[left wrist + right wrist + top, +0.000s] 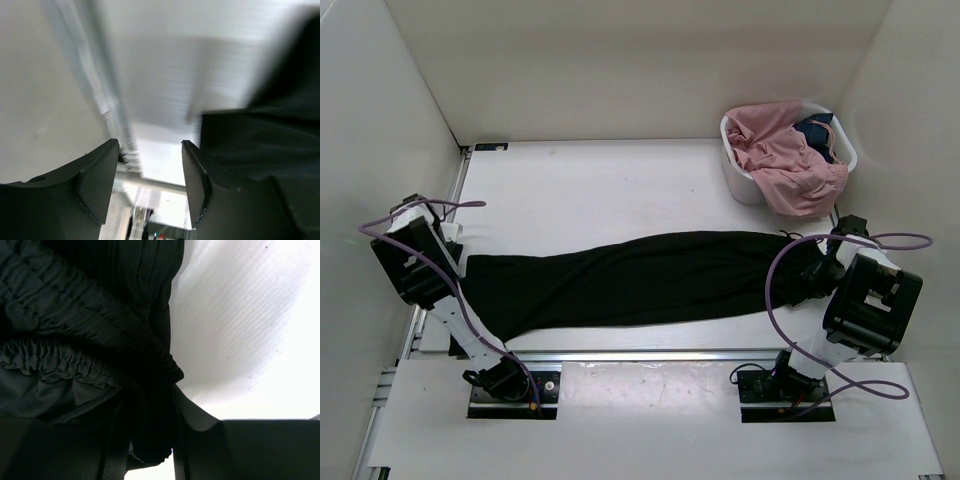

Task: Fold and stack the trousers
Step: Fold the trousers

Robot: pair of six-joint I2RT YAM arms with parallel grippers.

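Note:
A pair of black trousers [630, 280] lies stretched out flat across the table, leg ends at the left and waistband at the right. My left gripper [460, 262] sits at the leg end. In the left wrist view it [150, 167] is open with only bare table between the jaws, and the black cloth [265, 140] lies just outside the right finger [196, 175]. My right gripper [812, 268] is at the waistband end. In the right wrist view it [150, 440] is shut on the bunched elastic waistband [75, 315].
A white basket [738, 178] with pink clothing [788, 160] and a dark item stands at the back right, close behind the right arm. White walls enclose the table on the left, back and right. A metal rail [650, 355] runs along the near edge.

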